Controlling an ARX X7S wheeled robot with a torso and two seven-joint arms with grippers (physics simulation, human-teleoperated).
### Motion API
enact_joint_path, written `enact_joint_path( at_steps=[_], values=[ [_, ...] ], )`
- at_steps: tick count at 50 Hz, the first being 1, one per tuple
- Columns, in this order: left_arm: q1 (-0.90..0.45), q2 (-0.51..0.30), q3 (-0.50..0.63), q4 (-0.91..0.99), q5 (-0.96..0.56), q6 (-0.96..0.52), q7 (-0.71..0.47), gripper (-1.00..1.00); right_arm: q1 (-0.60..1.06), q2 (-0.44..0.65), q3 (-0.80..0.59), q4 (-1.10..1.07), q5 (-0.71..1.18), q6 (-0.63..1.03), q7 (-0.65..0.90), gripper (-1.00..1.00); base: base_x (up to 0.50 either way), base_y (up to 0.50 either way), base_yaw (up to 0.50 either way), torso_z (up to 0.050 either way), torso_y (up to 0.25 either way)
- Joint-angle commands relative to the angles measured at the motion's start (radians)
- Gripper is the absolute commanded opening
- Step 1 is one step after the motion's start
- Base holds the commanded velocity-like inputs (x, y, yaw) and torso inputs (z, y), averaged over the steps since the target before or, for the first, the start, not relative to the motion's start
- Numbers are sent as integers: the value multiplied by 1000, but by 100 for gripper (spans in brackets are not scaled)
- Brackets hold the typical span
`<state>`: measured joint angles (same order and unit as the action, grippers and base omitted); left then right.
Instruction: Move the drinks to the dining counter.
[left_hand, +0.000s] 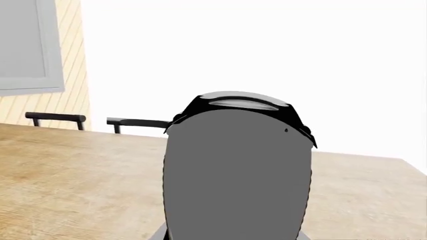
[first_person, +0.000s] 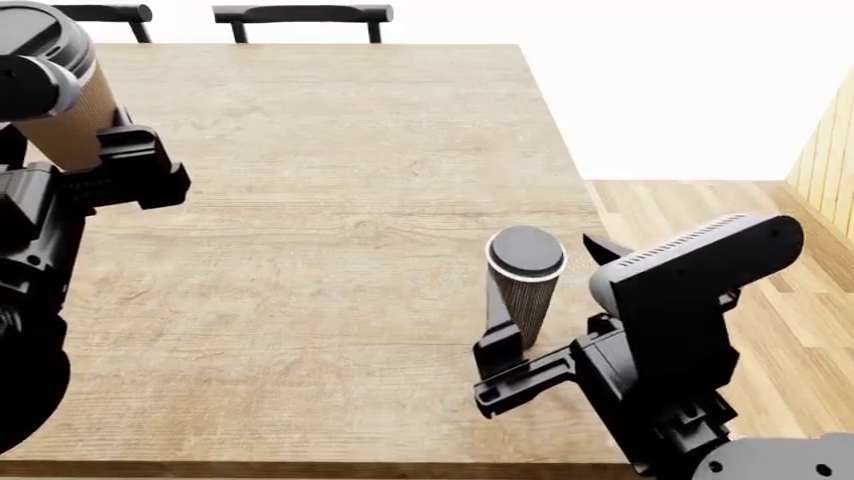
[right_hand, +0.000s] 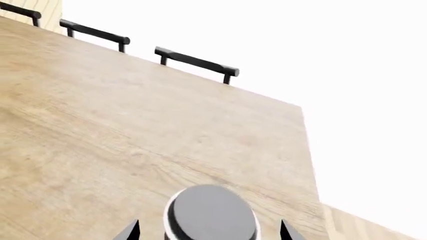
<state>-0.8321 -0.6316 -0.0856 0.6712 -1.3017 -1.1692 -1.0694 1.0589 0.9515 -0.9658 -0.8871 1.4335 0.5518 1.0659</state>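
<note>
Daylight is washing the far side of the room to plain white, and the dining counter (first_person: 334, 200) is spreading its light wood-plank top across nearly everything in the head view, its grain running side to side. Black chair backs (first_person: 302, 14) are lining its far edge at about 12 o'clock, and a strip of wooden floor (first_person: 694, 215) is showing beyond the counter's right edge at 3 o'clock, with pale slatted wall panelling (first_person: 830, 140) rising past it. The ribbed grey-brown lidded cup (first_person: 525, 283) is standing upright on the planks near the counter's right edge, well to the right of the counter's middle; its flat grey lid is ringed in white and its sides are finely fluted. The right gripper (first_person: 534, 345) is sitting around the cup's lower half with its black fingers on either side, though whether they are pressing the cup I cannot tell. The tan paper coffee cup with black lid (first_person: 60, 95) is hanging above the counter's left edge at 10 o'clock, tilted slightly, its tan wall plain and its domed lid glossy. The left gripper (first_person: 80, 160) is clamping that cup, lifted clear of the wood.
</note>
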Motion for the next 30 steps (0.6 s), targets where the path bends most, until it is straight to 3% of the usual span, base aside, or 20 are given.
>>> enact_joint_path(
  at_steps=[1,13,22,30],
  values=[
    [6,3,16,-10,18,19,11,-100,99,23,36,-69,100,30,86,100,0,0,0,0,0],
    [99,7,30,-16,62,54,59,-100,227,92,108,-159,244,38,215,100,0,0,0,0,0],
    [177,10,47,-8,85,69,83,-100,77,-24,533,-160,430,283,298,100,0,0,0,0,0],
    [227,9,56,-14,57,59,91,-100,59,-56,604,-153,474,344,335,100,0,0,0,0,0]
  ],
)
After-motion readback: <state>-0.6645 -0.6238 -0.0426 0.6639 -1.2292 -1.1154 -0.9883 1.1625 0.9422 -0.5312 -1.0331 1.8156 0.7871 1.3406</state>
